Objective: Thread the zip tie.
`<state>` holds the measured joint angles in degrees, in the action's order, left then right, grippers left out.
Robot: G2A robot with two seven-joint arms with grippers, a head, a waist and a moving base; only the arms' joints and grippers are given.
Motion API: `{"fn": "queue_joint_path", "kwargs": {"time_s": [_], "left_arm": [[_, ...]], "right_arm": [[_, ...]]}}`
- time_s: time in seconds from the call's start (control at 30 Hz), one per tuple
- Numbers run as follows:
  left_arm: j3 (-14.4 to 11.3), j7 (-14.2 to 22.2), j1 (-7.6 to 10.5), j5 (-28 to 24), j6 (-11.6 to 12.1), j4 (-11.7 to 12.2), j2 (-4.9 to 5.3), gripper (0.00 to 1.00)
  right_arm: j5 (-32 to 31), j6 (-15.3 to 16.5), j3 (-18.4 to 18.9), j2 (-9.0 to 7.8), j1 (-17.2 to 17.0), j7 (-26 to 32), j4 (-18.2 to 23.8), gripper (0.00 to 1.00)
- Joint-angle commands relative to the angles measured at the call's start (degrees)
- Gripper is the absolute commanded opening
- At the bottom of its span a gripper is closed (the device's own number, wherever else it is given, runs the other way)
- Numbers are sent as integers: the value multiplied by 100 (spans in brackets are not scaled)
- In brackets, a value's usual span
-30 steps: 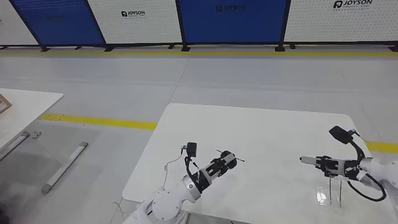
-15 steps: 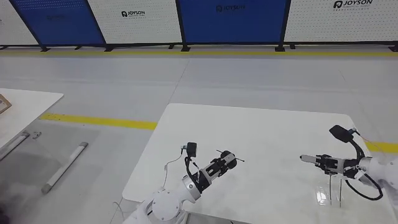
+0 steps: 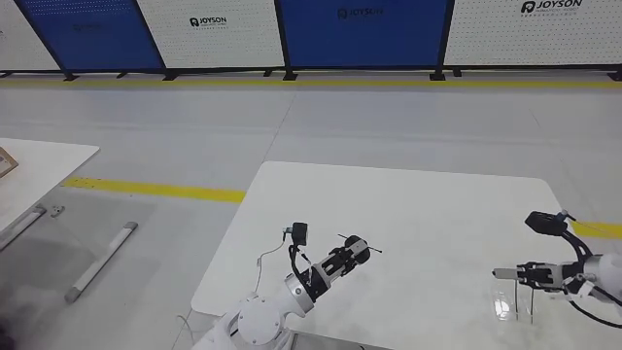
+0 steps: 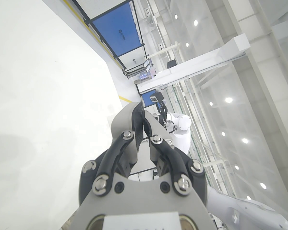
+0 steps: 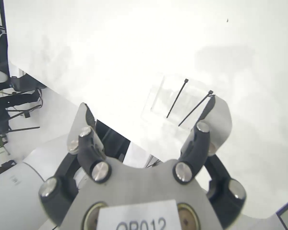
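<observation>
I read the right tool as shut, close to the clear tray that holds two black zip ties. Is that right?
Not quite. The right tool is open, its fingers spread wide apart, as the right wrist view shows. The rest holds: it is close to the clear tray, which holds two black zip ties.

Site: an industrial hall laid out as a robot test floor. A white table (image 3: 408,214) is set on a smooth grey floor (image 3: 292,122). Beyond the table, a row of blue and white pegboard partitions (image 3: 364,10) is seen. Yellow floor lines (image 3: 155,190) are painted beside the table and along the partitions. High above the table, a beamed ceiling with round lamps (image 4: 228,100) is noted.
</observation>
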<state>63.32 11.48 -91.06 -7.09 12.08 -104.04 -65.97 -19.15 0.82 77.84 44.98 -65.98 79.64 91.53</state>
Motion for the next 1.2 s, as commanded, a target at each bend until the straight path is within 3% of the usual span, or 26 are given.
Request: {"fn": "queue_joint_path", "kwargs": {"time_s": [0.0, 0.27, 0.43, 0.53, 0.67, 1.03, 1.17], "left_arm": [[0, 0, 0, 0, 0, 0, 0, 0], [0, 0, 0, 0, 0, 0, 0, 0], [0, 0, 0, 0, 0, 0, 0, 0], [0, 0, 0, 0, 0, 0, 0, 0], [0, 0, 0, 0, 0, 0, 0, 0], [0, 0, 0, 0, 0, 0, 0, 0], [0, 0, 0, 0, 0, 0, 0, 0]], "right_arm": [[-2, 6, 4, 3, -4, 0, 1, 100], [1, 6, -13, 6, -28, -53, 9, 100], [97, -91, -251, -45, -93, 0, 284, 100], [71, -403, -346, -156, -134, 0, 491, 100], [-66, -1265, -331, -318, -171, 0, 701, 100], [-3, -1251, -359, -356, -194, 0, 739, 100], [-367, -1312, -404, -366, -275, -176, 862, 100]]}}
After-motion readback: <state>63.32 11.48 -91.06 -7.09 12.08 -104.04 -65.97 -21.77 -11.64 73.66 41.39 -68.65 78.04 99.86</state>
